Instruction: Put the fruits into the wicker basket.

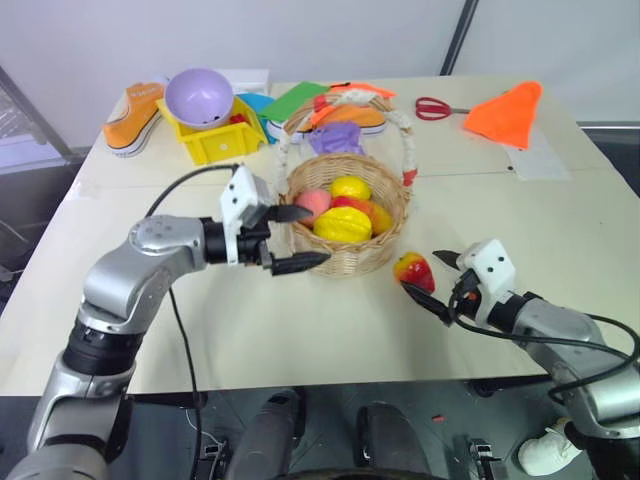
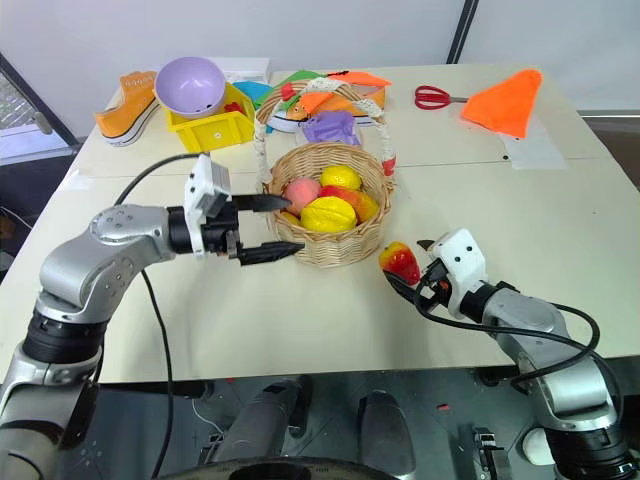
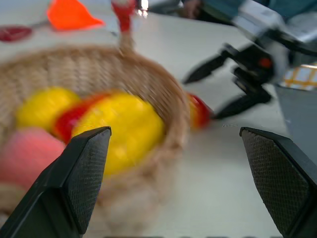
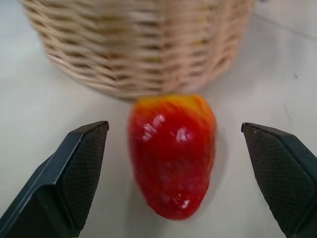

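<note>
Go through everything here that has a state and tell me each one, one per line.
wicker basket: upright, holding several fruits
red-and-yellow fruit: lying on the table beside the basket, not held
left gripper: open, empty, at the basket's rim
right gripper: open, either side of the red-and-yellow fruit
purple bowl: upright in the yellow bin

Head stereo pair looks down over table (image 1: 300, 330); wrist views close, both sharing wicker basket (image 4: 138, 44).

A staged test room: pale table (image 1: 330, 330) strewn with toys, blank white wall (image 1: 300, 35).
</note>
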Tool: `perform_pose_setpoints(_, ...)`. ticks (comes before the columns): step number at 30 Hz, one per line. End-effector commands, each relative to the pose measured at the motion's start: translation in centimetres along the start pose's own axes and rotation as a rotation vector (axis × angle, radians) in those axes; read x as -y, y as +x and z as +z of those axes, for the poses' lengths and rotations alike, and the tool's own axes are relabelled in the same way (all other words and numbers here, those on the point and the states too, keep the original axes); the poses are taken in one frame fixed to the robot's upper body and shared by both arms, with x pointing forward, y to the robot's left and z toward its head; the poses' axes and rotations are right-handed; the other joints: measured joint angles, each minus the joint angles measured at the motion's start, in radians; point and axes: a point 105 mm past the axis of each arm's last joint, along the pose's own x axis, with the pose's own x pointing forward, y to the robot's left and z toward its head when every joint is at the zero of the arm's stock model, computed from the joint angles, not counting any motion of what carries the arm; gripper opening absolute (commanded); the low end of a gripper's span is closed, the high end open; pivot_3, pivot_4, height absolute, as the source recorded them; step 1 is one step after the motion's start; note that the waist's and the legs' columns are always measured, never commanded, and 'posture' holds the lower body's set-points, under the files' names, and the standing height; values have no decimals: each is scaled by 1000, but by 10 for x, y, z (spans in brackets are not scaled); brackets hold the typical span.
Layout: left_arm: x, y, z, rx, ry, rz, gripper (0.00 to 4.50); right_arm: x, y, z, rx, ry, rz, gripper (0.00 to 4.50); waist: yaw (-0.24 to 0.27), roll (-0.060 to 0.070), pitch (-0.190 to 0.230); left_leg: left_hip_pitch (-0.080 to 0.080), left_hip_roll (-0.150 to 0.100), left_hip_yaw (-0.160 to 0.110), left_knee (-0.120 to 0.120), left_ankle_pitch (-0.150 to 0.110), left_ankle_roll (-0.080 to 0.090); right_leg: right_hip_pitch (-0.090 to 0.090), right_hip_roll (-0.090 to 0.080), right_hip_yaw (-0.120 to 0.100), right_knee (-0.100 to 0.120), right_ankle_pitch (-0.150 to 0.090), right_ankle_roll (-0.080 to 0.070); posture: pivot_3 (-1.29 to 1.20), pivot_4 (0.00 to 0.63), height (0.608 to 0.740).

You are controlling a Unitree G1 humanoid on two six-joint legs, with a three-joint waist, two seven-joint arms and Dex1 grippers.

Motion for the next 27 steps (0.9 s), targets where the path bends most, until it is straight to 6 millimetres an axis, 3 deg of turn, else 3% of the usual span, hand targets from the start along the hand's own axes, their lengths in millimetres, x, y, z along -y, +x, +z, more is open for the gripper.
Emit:
perform_pose_setpoints(1, 15, -3, 11, 27, 44, -48, 4458, -1, 7, 3, 39, 9, 8, 4500, 1, 0, 0, 0, 0, 0, 0, 0, 0, 0, 0, 0, 0, 0, 0, 0, 150, 740)
perform_pose_setpoints(5, 20, -2, 6, 9, 59, -42, 4458, -1, 14, -4, 36, 66, 18, 4500, 0, 0, 0, 1, 0, 0, 0, 0, 0, 0, 0, 0, 0, 0, 0, 0, 150, 740)
perform_pose_setpoints(8, 20, -2, 6, 12, 70, -28, 4500, 3, 13, 1, 52, 62, 1, 3629, 0, 0, 0, 1, 0, 0, 0, 0, 0, 0, 0, 0, 0, 0, 0, 0, 150, 740)
perform_pose_setpoints(10, 19, -4, 6, 18, 75, -18, 4500, 2, 9, 6, 57, 12, 15, 2700, 0, 0, 0, 1, 0, 0, 0, 0, 0, 0, 0, 0, 0, 0, 0, 0, 150, 740)
perform_pose_setpoints(11, 18, -5, 6, 21, 80, -11, 4500, -1, 6, 11, 68, -13, 38, 2700, 0, 1, 0, 1, 0, 0, 0, 0, 0, 0, 0, 0, 0, 0, 0, 0, 150, 740)
perform_pose_setpoints(13, 16, -10, 5, 22, 89, 9, 4500, -10, -3, 23, 97, -58, 106, 2700, 1, 1, 0, 1, 0, 0, -1, 0, 0, 0, 0, 0, 0, 0, 0, 0, 150, 740)
perform_pose_setpoints(18, -7, -38, 2, 86, 88, 153, 4500, -49, -26, 86, 255, -130, 368, 2700, -7, 2, 0, 1, 1, 0, -1, 0, 0, 0, 1, 0, 0, 0, 0, 0, 150, 740)
perform_pose_setpoints(21, -19, -49, 2, 186, 55, 244, 4500, -52, -9, 107, 296, -183, 344, 2700, -10, 1, 0, 2, 2, 0, -1, 0, 0, 0, 1, 0, 0, -1, -3, 0, 150, 740)
perform_pose_setpoints(27, -18, -48, 0, 252, 41, 294, 4500, -37, 57, 138, 342, -158, 177, 2700, -4, -1, 0, 1, 1, 0, -1, 0, 0, 0, 0, 0, -2, 0, -3, 0, 150, 740)
